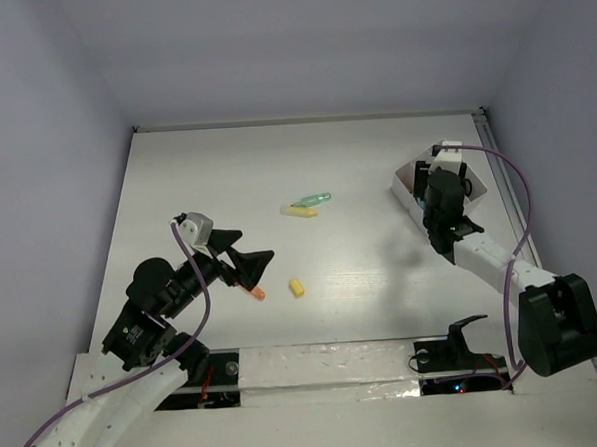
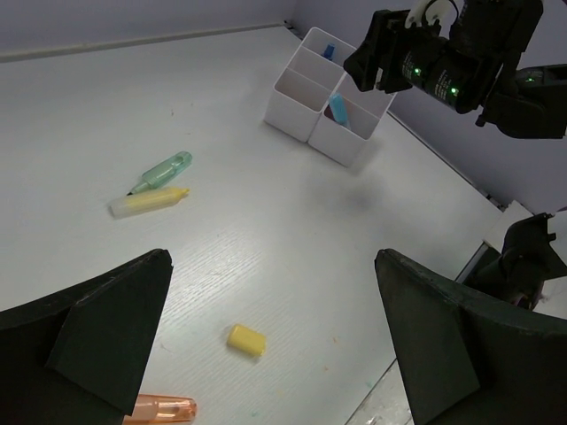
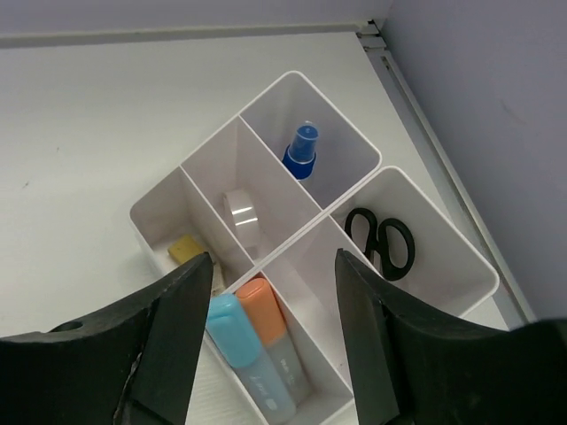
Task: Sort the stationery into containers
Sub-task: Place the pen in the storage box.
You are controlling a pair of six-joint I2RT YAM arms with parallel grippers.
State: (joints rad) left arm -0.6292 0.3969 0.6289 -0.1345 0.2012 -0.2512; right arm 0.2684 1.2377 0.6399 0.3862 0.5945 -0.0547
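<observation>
The containers are one white divided tray (image 3: 275, 102) at the far right of the table (image 1: 406, 181). Its compartments hold a blue-capped bottle (image 3: 303, 150), a tape ring (image 3: 241, 212), a yellow piece (image 3: 187, 251), and a blue highlighter (image 3: 239, 341) beside an orange highlighter (image 3: 275, 332). My right gripper (image 3: 273, 261) hovers open just above those two highlighters, holding nothing. Loose stationery lies mid-table: a green highlighter (image 1: 312, 200), a yellow highlighter (image 1: 300, 212), a yellow cap (image 2: 246, 340) and an orange piece (image 2: 159, 408). My left gripper (image 2: 273, 258) stands wide open above the cap and the orange piece.
Black scissors (image 3: 383, 241) lie in the tray's right compartment. A raised rail (image 1: 489, 138) runs along the table's right edge beside the tray. Grey walls enclose the table on three sides. The right arm (image 2: 452, 62) hangs over the tray.
</observation>
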